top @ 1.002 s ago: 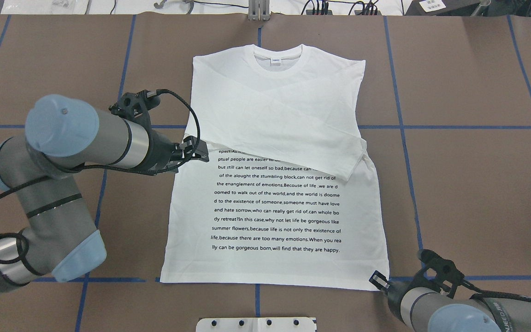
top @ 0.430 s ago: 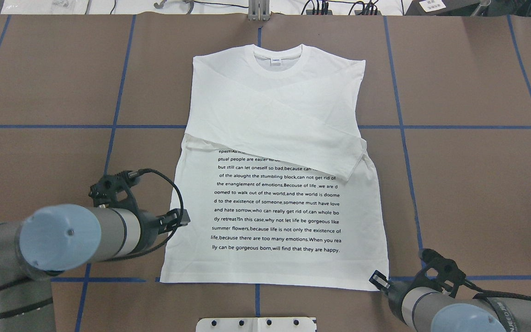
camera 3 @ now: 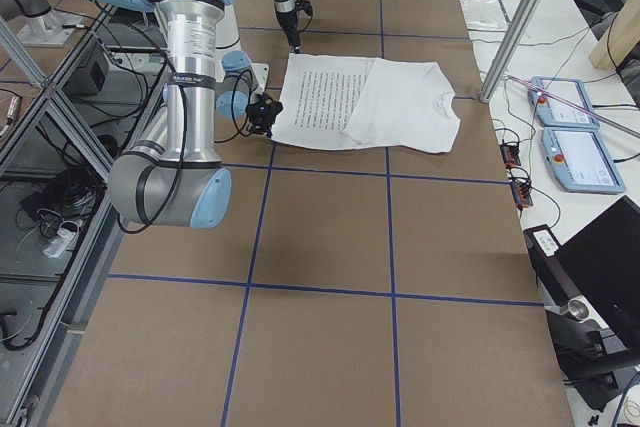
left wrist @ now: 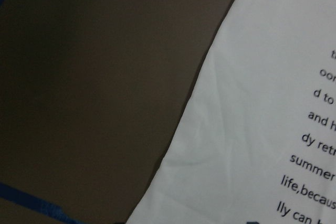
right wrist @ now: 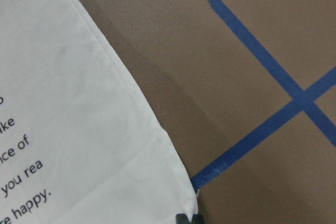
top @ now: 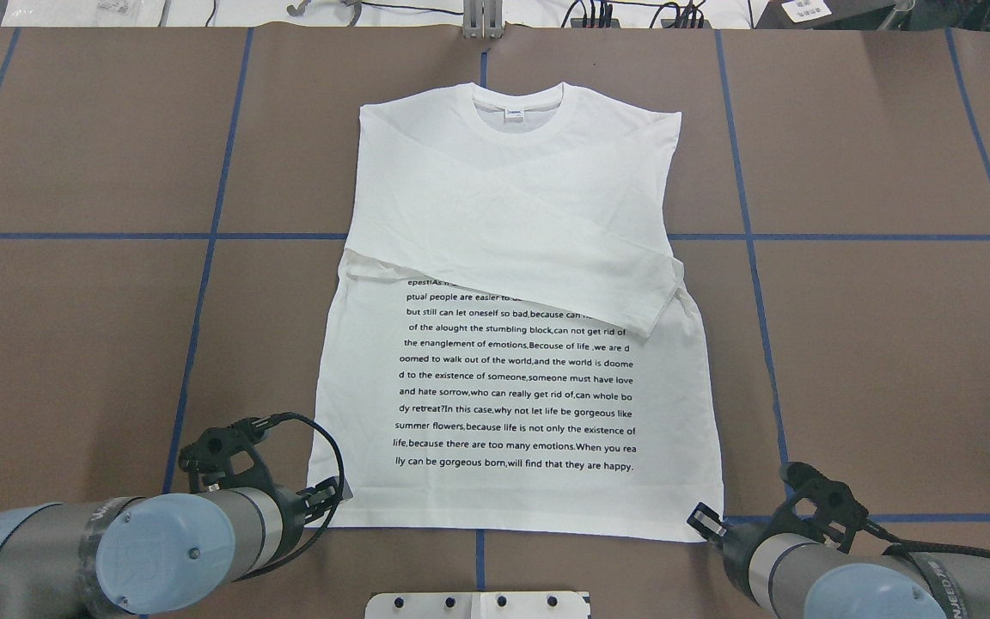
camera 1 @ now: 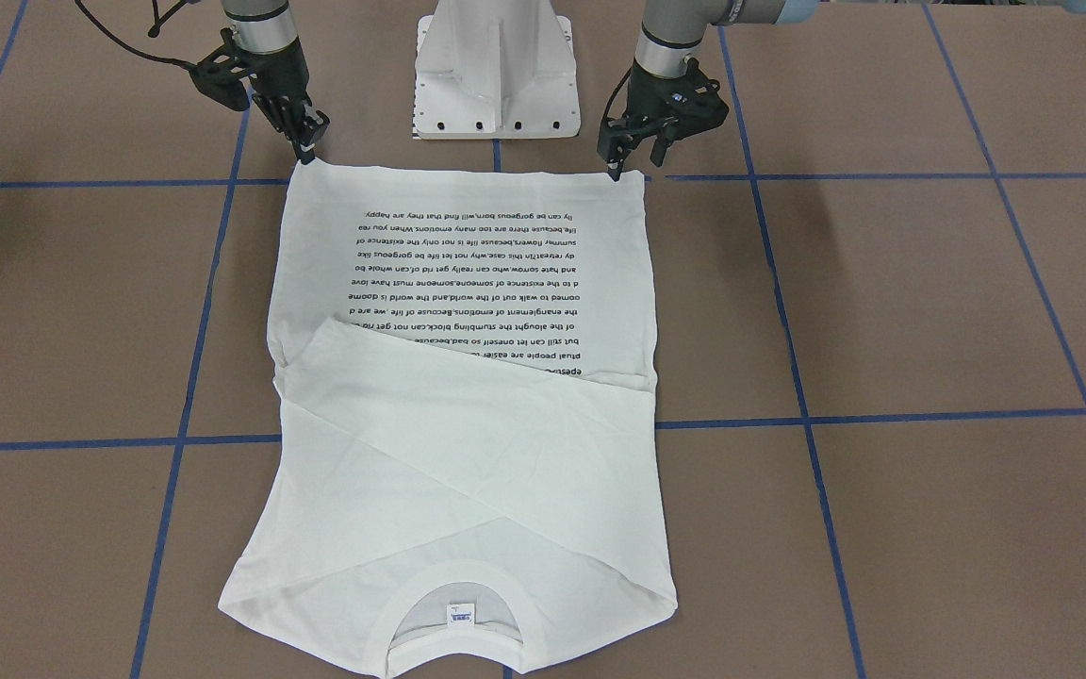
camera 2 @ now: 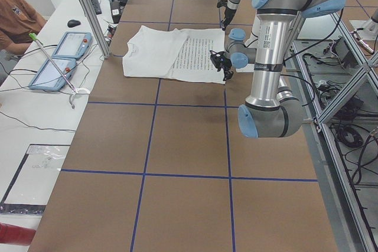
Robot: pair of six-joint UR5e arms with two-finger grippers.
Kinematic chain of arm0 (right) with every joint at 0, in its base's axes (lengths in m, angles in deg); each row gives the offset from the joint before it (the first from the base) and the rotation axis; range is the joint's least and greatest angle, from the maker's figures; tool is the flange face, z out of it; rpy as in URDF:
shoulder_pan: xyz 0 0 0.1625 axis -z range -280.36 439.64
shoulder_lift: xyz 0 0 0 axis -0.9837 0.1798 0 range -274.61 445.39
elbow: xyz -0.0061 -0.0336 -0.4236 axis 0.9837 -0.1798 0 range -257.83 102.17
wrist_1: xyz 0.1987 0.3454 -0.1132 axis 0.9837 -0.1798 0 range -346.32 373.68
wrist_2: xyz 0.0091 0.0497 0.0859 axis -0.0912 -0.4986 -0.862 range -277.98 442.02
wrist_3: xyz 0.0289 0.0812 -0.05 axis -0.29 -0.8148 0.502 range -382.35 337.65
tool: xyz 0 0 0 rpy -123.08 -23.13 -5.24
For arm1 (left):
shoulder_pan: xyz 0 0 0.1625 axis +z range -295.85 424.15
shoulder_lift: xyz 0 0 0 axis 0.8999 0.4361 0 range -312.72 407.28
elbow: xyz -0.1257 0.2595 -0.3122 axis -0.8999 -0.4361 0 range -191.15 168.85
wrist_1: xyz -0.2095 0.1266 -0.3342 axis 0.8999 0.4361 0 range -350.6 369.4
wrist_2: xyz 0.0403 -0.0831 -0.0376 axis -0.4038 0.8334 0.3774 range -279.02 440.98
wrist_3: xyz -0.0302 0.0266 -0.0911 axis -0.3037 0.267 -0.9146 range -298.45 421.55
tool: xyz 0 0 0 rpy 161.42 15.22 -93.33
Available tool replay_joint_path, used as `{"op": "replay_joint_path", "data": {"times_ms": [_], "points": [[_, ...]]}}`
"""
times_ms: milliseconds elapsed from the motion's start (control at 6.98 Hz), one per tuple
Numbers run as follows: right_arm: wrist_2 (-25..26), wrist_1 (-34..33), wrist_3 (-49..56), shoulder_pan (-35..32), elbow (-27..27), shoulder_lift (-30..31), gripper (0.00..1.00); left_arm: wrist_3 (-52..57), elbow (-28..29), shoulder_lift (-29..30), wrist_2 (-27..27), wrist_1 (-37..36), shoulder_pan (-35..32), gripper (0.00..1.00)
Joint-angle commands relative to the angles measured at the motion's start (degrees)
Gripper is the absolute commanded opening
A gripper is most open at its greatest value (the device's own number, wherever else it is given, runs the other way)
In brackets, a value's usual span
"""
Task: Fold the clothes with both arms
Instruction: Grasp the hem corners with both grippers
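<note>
White tee (top: 512, 215) flat, sleeves (top: 607, 288) crossed, txt (top: 516, 387) up.

Table (top: 890, 344): brown top, marked into a grid by blue tape lines (top: 847, 236).
T-shirt (top: 512, 198): white, lying flat at mid-table, sleeves folded across the chest, printed text facing up.
Base plate (camera 1: 496, 104): white, near the hem.

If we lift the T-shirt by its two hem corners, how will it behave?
Probably floppy: the T-shirt is thin, creased cloth, so it should sag between the corners. The folded sleeves lie loose on top and may slide off.
</note>
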Motion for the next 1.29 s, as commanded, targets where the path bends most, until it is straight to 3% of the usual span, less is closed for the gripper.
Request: {"op": "replay_joint_path", "data": {"times_ms": [0, 143, 286, 430, 859, 1145], "points": [[0.0, 0.0, 0.0, -0.6, 0.2, 0.0, 0.00, -0.8, 1.8, -0.1, -0.5, -0.2, 1.0, 0.73], [0.0, 0.0, 0.0, -0.7, 0.2, 0.0, 0.00, -1.3, 1.7, 0.1, -0.5, -0.2, 1.0, 0.62], [0.0, 0.0, -0.1, -0.7, 0.2, 0.0, 0.00, -1.7, 1.7, 0.2, -0.5, -0.2, 1.0, 0.43], [0.0, 0.0, 0.0, -0.7, 0.2, 0.0, 0.00, -1.9, 1.5, 0.1, -0.4, -0.2, 0.9, 0.03], [0.0, 0.0, 0.0, -0.7, 0.2, 0.1, 0.00, -2.0, 1.2, -0.2, -0.3, -0.3, 0.8, 0.00], [0.0, 0.0, -0.1, -0.7, 1.0, -0.2, 0.00, -2.0, -3.2, -0.2, -0.1, -4.6, 0.6, 0.00]]}}
